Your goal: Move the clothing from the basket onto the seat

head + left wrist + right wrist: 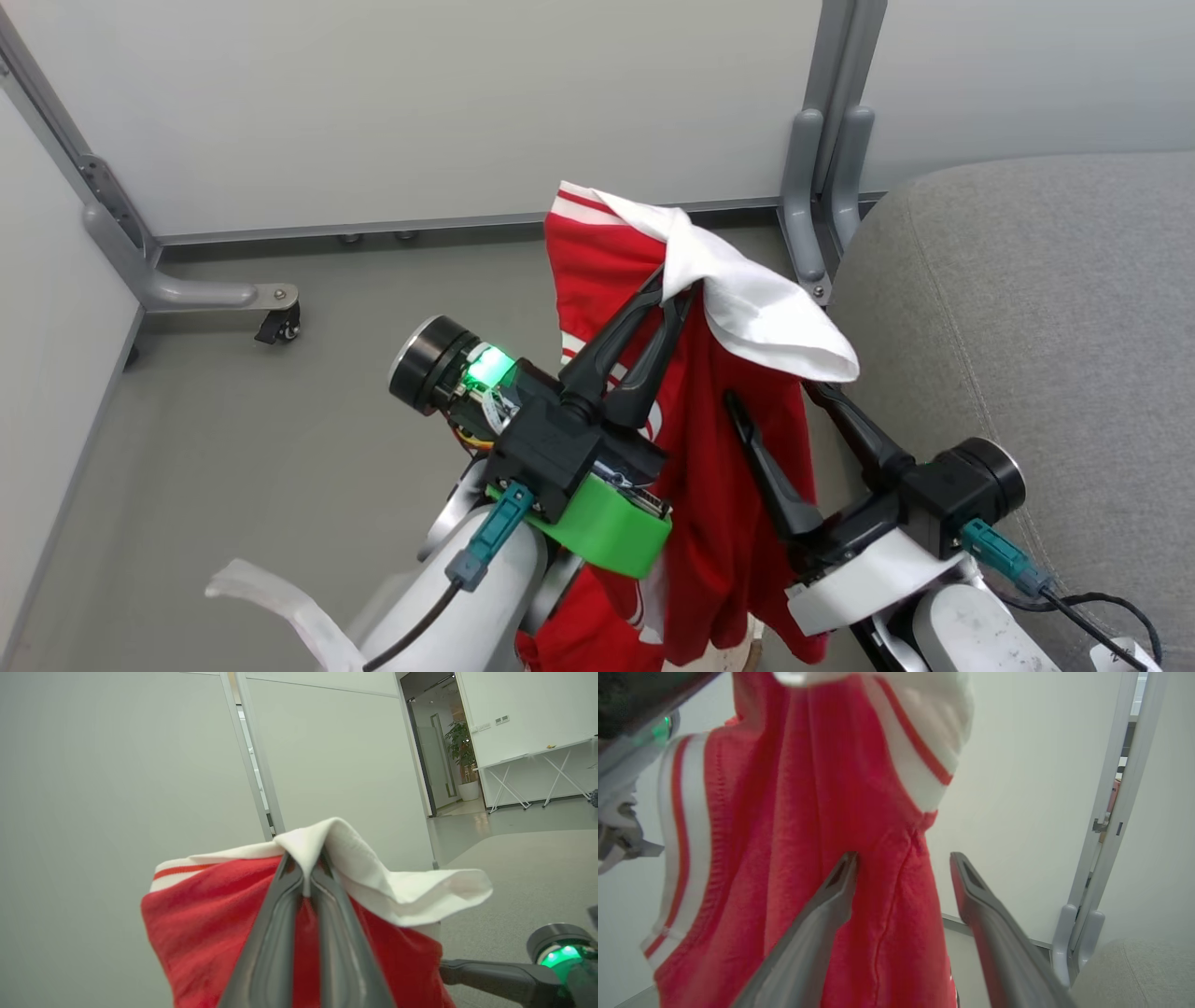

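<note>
A red piece of clothing (709,485) with white trim hangs in the air from my left gripper (674,286), which is shut on its white folded edge. In the left wrist view the two dark fingers of that gripper (306,861) pinch the white fold of the clothing (210,905). My right gripper (773,397) is open just right of the hanging cloth. In its wrist view the right gripper (903,865) has its fingers spread before the red clothing (794,812), gripping nothing. The grey seat (1027,327) lies at the right. The basket is hidden behind my arms and the cloth.
Pale partition panels stand behind, with a grey metal foot and caster (278,325) at the left and a grey post (822,215) beside the seat's corner. Grey floor (280,439) spreads to the left. A doorway with a potted plant (462,751) shows far off.
</note>
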You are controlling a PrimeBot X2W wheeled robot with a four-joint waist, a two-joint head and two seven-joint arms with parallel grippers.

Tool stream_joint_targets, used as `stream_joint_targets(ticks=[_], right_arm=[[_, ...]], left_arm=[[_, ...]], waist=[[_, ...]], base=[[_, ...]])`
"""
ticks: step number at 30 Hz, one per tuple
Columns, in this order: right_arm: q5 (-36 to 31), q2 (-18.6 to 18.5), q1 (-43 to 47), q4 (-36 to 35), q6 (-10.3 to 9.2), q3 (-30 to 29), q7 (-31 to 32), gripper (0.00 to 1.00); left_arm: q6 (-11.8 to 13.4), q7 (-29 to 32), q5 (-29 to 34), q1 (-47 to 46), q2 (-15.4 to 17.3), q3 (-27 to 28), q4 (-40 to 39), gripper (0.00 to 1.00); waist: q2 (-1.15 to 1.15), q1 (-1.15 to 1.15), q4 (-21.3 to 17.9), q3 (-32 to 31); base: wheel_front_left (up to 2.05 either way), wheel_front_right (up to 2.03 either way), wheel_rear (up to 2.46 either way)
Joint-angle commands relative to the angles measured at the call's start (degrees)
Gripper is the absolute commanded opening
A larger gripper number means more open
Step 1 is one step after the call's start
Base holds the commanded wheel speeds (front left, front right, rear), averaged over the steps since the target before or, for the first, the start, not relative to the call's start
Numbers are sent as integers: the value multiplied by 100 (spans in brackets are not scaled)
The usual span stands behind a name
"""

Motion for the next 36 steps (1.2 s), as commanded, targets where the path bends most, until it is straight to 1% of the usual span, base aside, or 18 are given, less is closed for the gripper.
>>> stream_joint_targets(ticks=[1,4,5,6,7,13,17,21,25,26,27,28,29,31,36], right_arm=[[63,-2,-64,81,1,24,-18,100],[111,-90,-83,259,1,185,-18,100],[131,-99,-78,294,1,213,-18,50],[149,-106,-62,326,1,251,-18,33],[163,-129,-47,357,1,317,-18,0],[284,-209,-36,340,1,436,-18,0],[353,-259,-9,298,1,395,-18,0],[386,-304,51,276,1,343,-18,0],[428,-336,108,268,1,289,-18,0],[433,-335,114,261,1,265,-18,0],[438,-334,115,250,1,238,-18,0],[440,-336,119,241,1,222,-18,0],[437,-340,121,232,1,204,-18,0],[446,-336,132,227,1,173,-18,0],[487,-323,107,208,1,171,-18,0]], left_arm=[[-13,10,-81,52,0,-21,-86,0],[15,72,-89,72,-2,-78,-240,0],[16,110,-81,79,8,-96,-280,0],[20,128,-69,82,26,-104,-310,0],[29,155,-67,92,43,-111,-360,0],[90,301,-12,131,145,-125,-446,0],[140,303,-18,156,206,-112,-420,0],[130,316,-85,215,250,-124,-329,0],[196,268,-182,330,266,-62,-171,0],[193,262,-214,364,267,-48,-143,7],[198,253,-248,410,280,-46,-95,43],[202,245,-275,439,285,-45,-52,99],[216,220,-308,464,291,-26,-18,100],[242,204,-266,507,353,-30,72,100],[252,160,-393,640,414,7,296,100]], waist=[[0,0,29,-6],[0,0,59,-28],[0,0,62,-34],[0,0,63,-38],[0,0,62,-40],[0,0,32,17],[0,0,-15,46],[0,0,-51,43],[0,0,-72,49],[0,0,-77,56],[0,0,-85,66],[0,0,-91,74],[0,0,-97,85],[0,0,-108,104],[0,0,-154,153]], base=[[0,0,0],[0,0,0],[0,0,0],[0,0,0],[0,0,0],[0,0,0],[0,0,0],[0,0,0],[0,0,0],[0,0,0],[0,0,0],[0,0,0],[0,0,0],[0,0,0],[0,0,0]])
